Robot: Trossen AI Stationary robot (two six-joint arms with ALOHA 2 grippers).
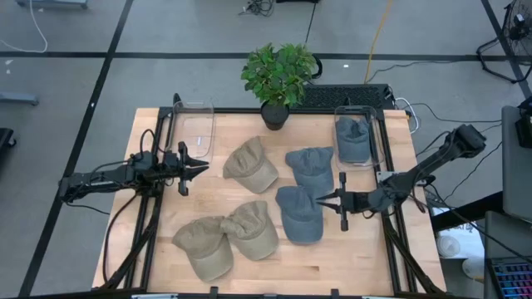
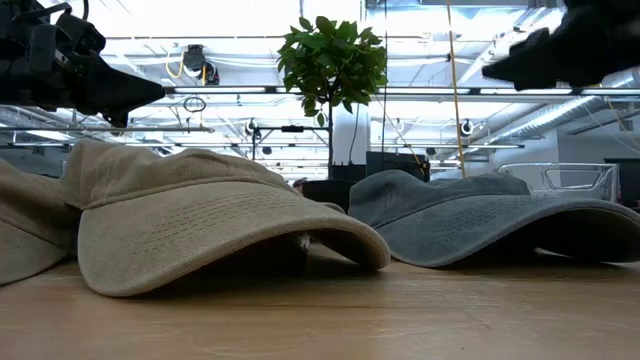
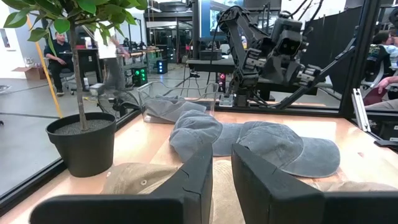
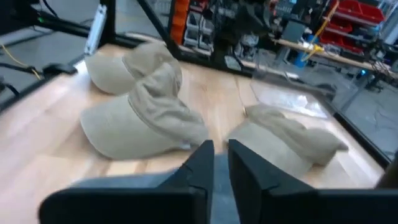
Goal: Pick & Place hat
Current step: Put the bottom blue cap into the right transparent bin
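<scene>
We are between picks, it seems: neither gripper carries a hat. One blue hat already lies in the clear bin at about two o'clock on the table, while the matching bin at ten o'clock looks empty. So sorting by colour seems under way, with the blue side begun and the tan side not yet.

Five hats lie loose on the wood. A tan hat sits just left of centre, with two more tan hats, and, touching each other at seven o'clock. Two blue hats, and, lie right of centre, one overlapping the other.

Our right gripper hovers at the four o'clock side, its tips just at the edge of the lower blue hat; its fingers stand close together with only a thin gap. Our left gripper waits at nine o'clock, pointing toward the centre tan hat, fingers a little apart.

Next, we judge, the right gripper must widen, drop onto that blue hat's crown or brim, and pinch the fabric without dragging its neighbour.
</scene>
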